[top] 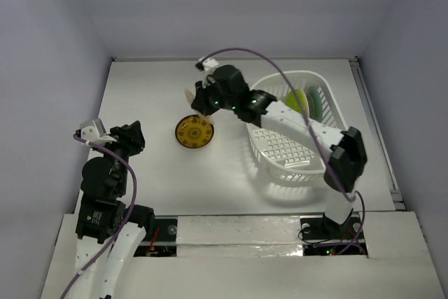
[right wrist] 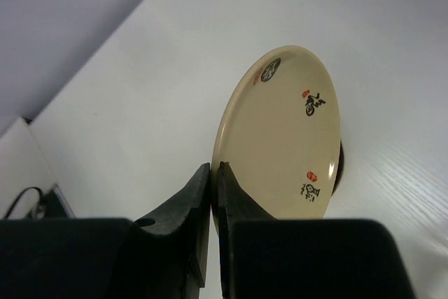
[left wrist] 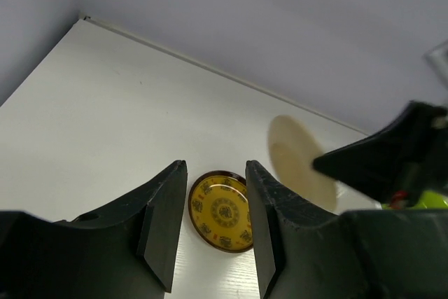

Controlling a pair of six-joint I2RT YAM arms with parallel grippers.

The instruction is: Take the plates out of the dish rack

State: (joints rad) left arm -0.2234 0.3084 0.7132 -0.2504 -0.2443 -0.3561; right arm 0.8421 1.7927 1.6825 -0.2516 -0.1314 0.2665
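1. The cream plate [right wrist: 280,131] bears a dark round seal [right wrist: 271,68] near its upper rim, with a pale character in it that is too small to read.
2. On its face stand two black brush-written characters [right wrist: 309,103], each with small red marks beside it. Neither can be made out.
3. The amber plate [left wrist: 222,210] carries a ring of dark signs [left wrist: 200,206] around its patterned centre, too blurred to read.

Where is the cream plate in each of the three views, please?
Top external: cream plate left of the rack, above the amber plate.
Left wrist: cream plate right of centre, upright.
Right wrist: cream plate at centre, printed face showing.
Shared landmark: the right hand gripping its rim.
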